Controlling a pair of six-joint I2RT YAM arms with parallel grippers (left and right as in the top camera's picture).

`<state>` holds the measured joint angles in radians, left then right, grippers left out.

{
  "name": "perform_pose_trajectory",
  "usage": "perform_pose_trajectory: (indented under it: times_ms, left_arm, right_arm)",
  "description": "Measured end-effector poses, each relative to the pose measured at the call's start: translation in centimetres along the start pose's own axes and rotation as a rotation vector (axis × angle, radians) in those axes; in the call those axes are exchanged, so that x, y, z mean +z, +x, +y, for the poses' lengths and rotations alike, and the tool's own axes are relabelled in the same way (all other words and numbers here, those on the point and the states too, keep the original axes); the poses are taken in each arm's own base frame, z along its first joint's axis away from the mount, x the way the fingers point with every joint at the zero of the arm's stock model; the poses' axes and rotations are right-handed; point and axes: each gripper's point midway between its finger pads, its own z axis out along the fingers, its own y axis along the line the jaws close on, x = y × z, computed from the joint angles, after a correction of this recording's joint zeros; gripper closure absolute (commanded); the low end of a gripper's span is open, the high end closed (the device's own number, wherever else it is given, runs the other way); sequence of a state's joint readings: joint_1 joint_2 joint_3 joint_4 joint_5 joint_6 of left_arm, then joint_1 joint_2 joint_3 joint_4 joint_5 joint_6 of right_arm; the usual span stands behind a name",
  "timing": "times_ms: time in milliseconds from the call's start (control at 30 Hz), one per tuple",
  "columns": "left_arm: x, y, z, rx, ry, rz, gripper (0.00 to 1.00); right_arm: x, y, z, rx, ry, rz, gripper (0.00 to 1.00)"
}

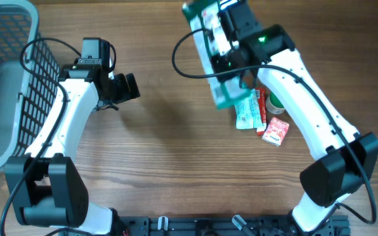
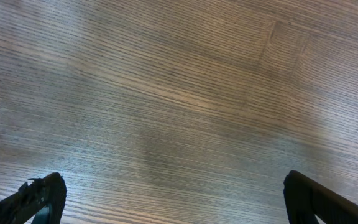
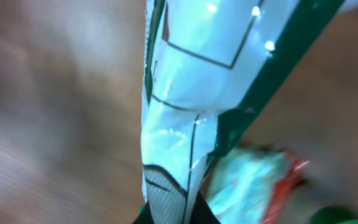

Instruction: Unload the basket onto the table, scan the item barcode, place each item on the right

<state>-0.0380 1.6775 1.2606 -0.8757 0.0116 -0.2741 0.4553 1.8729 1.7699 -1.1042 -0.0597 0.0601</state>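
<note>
Overhead shows green-and-white packet (image 1: 205, 39) pinched tight in right gripper (image 1: 230, 60), held just right of centre above pile of small packs (image 1: 268, 121), long axis running far to near. Left gripper (image 1: 131, 86) spread wide, empty, well apart leftward. Right arm clearly nearer.

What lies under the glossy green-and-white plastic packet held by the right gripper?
Below the green-and-white packet, a pale mint pouch and a red wrapper poke out. Anything else beneath is hidden by it and the right arm.
</note>
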Motion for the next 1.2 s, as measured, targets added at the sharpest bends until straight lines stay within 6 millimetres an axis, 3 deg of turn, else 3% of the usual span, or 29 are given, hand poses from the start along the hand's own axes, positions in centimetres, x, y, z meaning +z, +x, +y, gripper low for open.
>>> perform_pose_trajectory:
  times_ms: [133,267,300,333,467,600,633,667,767,867,967,1033,1200]
  left_arm:
    - [0.0,0.0,0.0,0.000,0.000,0.000,0.00]
    - [0.0,0.0,0.0,0.000,0.000,0.000,0.00]
    - [0.0,0.0,0.0,0.000,0.000,0.000,0.00]
    - [0.0,0.0,0.0,0.000,0.000,0.000,0.00]
    - [0.0,0.0,0.0,0.000,0.000,0.000,0.00]
    - [0.0,0.0,0.0,0.000,0.000,0.000,0.00]
    - [0.0,0.0,0.0,0.000,0.000,0.000,0.00]
    - [0.0,0.0,0.0,0.000,0.000,0.000,0.00]
    - [0.0,0.0,0.0,0.000,0.000,0.000,0.00]
    - [0.0,0.0,0.0,0.000,0.000,0.000,0.00]
    - [0.0,0.0,0.0,0.000,0.000,0.000,0.00]
    - [0.0,0.0,0.0,0.000,0.000,0.000,0.00]
    - [0.0,0.0,0.0,0.000,0.000,0.000,0.00]
  right_arm:
    - [4.0,4.9,0.4,0.146,-0.037,0.160,0.96]
    - [6.7,7.4,0.4,0.223,-0.040,0.218,0.94]
    - [7.2,8.1,0.4,0.242,-0.036,0.231,0.78]
    - [7.6,8.4,0.4,0.256,-0.035,0.238,0.69]
    - [8.1,9.1,-0.1,0.281,-0.007,0.250,0.71]
    - [8.1,9.3,-0.9,0.287,0.042,0.246,0.76]
    - [8.1,9.3,-1.1,0.288,0.054,0.243,0.69]
    - [8.1,9.2,-1.2,0.288,0.060,0.242,0.55]
    - [8.1,9.2,-1.4,0.290,0.072,0.239,0.54]
    - [8.1,9.2,-1.5,0.289,0.076,0.238,0.43]
    - [8.4,8.0,-1.5,0.291,0.067,0.187,0.00]
    - [8.6,6.7,-1.5,0.286,0.060,0.137,0.00]
    - [8.6,6.5,-1.5,0.286,0.059,0.129,0.00]
